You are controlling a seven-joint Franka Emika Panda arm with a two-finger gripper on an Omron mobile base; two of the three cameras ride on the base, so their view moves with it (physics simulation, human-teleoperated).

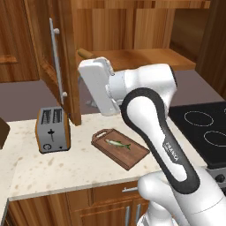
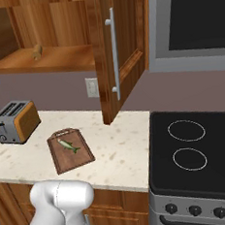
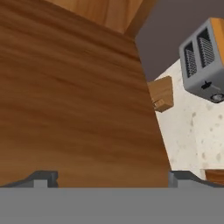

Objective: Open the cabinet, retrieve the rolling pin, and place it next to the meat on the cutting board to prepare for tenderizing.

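The cabinet is standing open. The claw is hanging wide open, holding nothing. The rolling pin is lying upper left on the shelf. Next, I think, pushing the door further open.

Cabinet doors open above the surface. Rolling pin on its shelf. Meat on cutting board, toaster to its left, stove right. My fingers beside the open door.
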